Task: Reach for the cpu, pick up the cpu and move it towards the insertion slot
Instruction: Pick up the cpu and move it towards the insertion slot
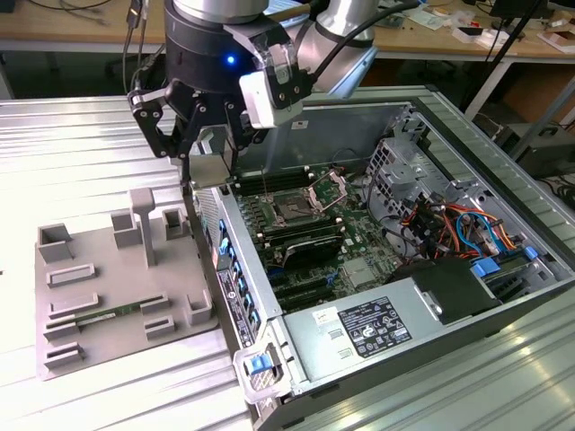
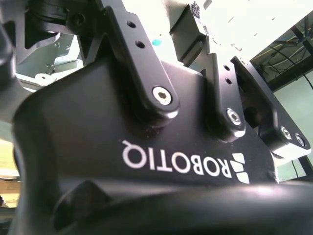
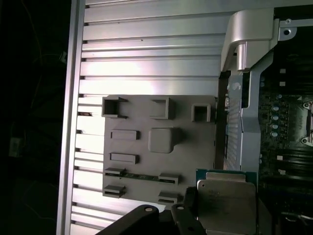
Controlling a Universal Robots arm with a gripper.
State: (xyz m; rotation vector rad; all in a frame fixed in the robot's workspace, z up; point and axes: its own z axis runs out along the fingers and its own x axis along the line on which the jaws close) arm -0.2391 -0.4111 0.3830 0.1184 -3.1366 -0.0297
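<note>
Silver-topped cpu (image 3: pixel 226 205) was held pinched in the gripper (image 1: pixel 208 164) above the computer case's (image 1: pixel 503 162) edge, short of the insertion slot (image 1: pixel 294 209).

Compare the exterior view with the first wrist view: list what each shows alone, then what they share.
Exterior view alone: the tool above the case edge, the whole insertion slot, and the power supply.
First wrist view alone: the cpu's metal top seen close up.
Shared: the grey fixture plate with the memory stick, and the green motherboard.
</note>
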